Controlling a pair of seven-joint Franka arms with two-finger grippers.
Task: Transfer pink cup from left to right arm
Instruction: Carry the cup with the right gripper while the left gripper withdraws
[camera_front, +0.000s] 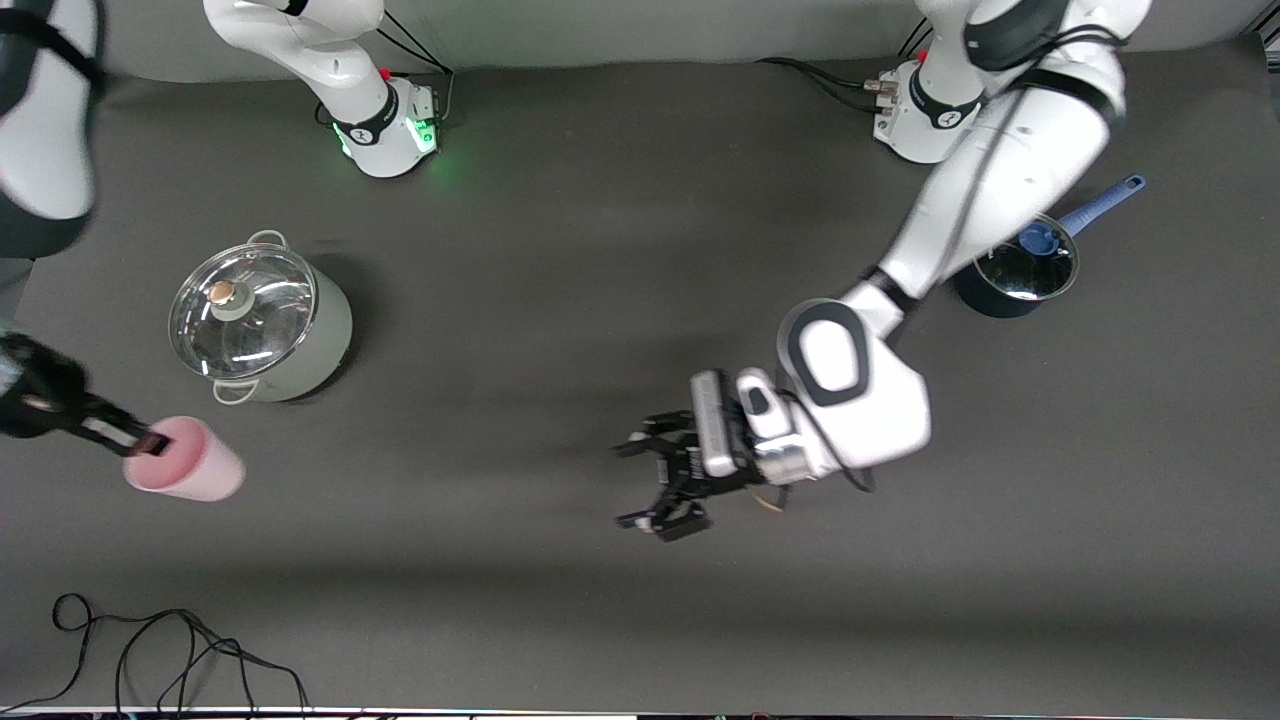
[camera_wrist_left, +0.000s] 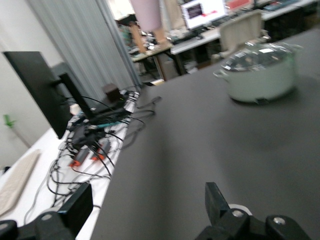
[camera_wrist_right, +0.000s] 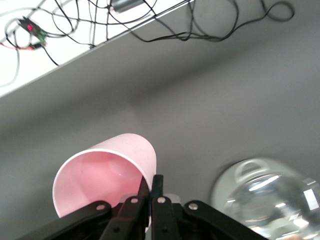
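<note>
- My right claw (camera_front: 150, 441) is pinched shut on the pink cup's (camera_front: 190, 462) rim, over the table's (camera_front: 600, 300) right-arm end, cup tipped sideways.
- My left claw (camera_front: 655, 485) hangs wide open and empty; the cup lies at its nine o'clock, well apart.

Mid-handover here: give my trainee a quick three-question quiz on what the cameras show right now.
1. True or false: the left hand holds the pink cup.
2. Which hand pinches the cup's rim? A) left B) right C) neither
3. Fill in: the cup is over the table's ___ arm's end, near the lidded white pot.

Key: 1 false, it is open and empty; 2 B, the right hand; 3 right.
</note>
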